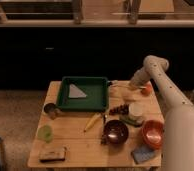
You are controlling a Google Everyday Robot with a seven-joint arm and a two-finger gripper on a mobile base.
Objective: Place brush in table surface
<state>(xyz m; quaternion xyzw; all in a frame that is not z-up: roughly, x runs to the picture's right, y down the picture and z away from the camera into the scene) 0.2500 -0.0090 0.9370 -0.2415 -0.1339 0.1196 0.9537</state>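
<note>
Robot's gripper low over far right of light tan wooden plank table surface, beside slim pale stick-like brush, right of green rectangular tray, grip state cannot be told

Slim pale brush at the far right of the wooden surface, beside the gripper.

The brush is a thin whitish stick, lying roughly left to right near the far edge of the surface, right of its middle. Whether it rests on the wood or hangs just above it cannot be told. The gripper is near the brush's middle, low over the same far-right area. The surface is a light tan, roughly square plank top.
</note>
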